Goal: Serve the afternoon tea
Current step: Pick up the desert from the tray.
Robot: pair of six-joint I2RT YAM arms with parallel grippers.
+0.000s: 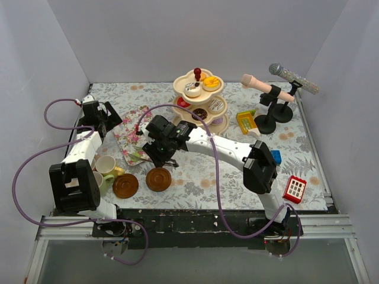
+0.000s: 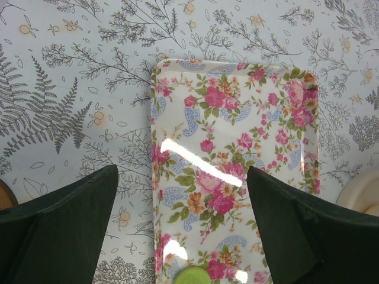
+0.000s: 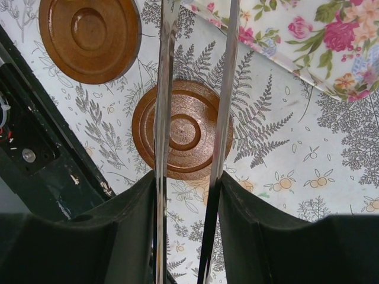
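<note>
**Tongs held over saucer on a laid tea table**

A white cloth [image 1: 201, 177] printed with grey ferns and small orange fruit covers the table, boxed in by 3 plain pale walls [image 1: 195, 35]. At the back stands the cream 3-tier stand [image 1: 200, 97] with its red knob [image 1: 197, 72], and toy cakes [image 1: 201, 86] sit on its levels. To its right a silver microphone [image 1: 293, 76] and a pink microphone [image 1: 266, 87] rest on black holders. A yellow block [image 1: 246, 121], a blue block [image 1: 275, 157] and a red block [image 1: 294, 189] lie scattered down the right side.

The right gripper [image 3: 186, 180] is clamped on a pair of metal tongs [image 3: 166, 89]. The 2 blades run out between its fingers, close together but apart. In the right wrist view they cross above a round brown saucer [image 3: 186, 133] lying flat on the cloth, and their tips run out of the picture. A second saucer [image 3: 89, 35] lies just beside the first, toward the left arm.

The left gripper [image 2: 180, 177] hangs over the floral tray [image 2: 237, 118] with jaws spread wide and nothing between them, its dark fingers [image 2: 65, 225] flanking the tray's width. Pastel cups [image 1: 106, 164] stand together beside the left arm, to the left of the second saucer.
</note>
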